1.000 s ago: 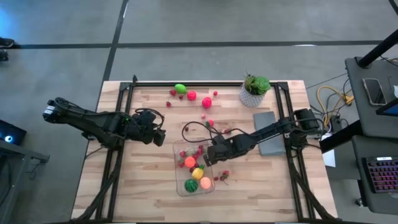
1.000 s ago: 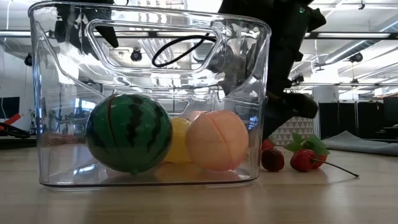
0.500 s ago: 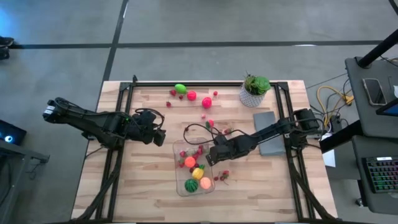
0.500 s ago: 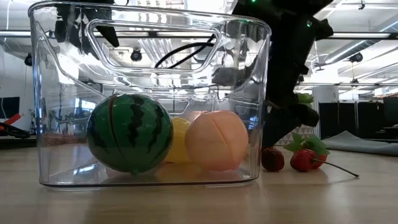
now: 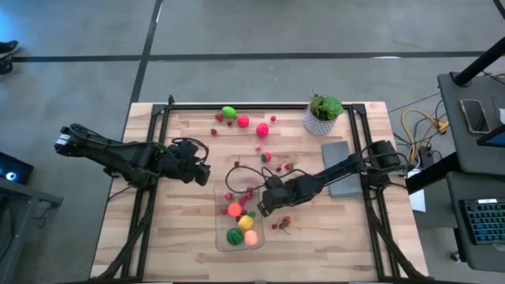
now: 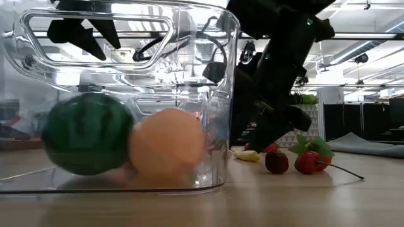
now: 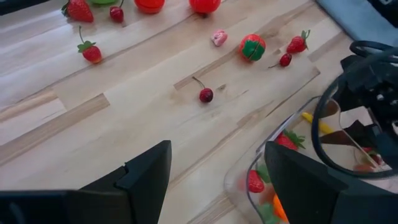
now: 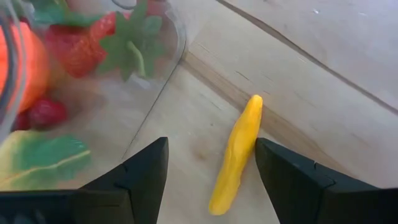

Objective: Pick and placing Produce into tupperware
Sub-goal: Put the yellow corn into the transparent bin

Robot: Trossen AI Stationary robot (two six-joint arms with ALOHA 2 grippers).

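The clear tupperware (image 5: 237,221) sits near the table's middle and holds a watermelon (image 6: 85,132), a peach (image 6: 167,145), an orange ball, a yellow piece and strawberries (image 8: 81,43). My right gripper (image 5: 264,203) is open and low at its right wall, with its fingers on either side of a small yellow banana-like piece (image 8: 236,152) that lies flat on the table. More produce is scattered by the far edge (image 5: 243,121), and cherries (image 5: 280,225) lie right of the container. My left gripper (image 7: 217,149) is open and hovers left of the container. My right gripper meets the tupperware's right wall (image 8: 140,124) near its far corner with the outer side of one finger (image 8: 146,171), coming slanting down from the table's right. The container rests flat on the table. I cannot tell whether either finger touches the banana piece.
A potted plant (image 5: 323,114) stands at the far right and a flat grey slab (image 5: 338,177) lies under the right arm. A black cable loop (image 5: 237,170) hangs over the container's far end. Dark rails run along the table's left and right sides.
My right gripper has come down and moved toward the table's left and near edge. The tupperware has slid toward the left and near edge and turned a little. The watermelon and peach have rolled inside it.
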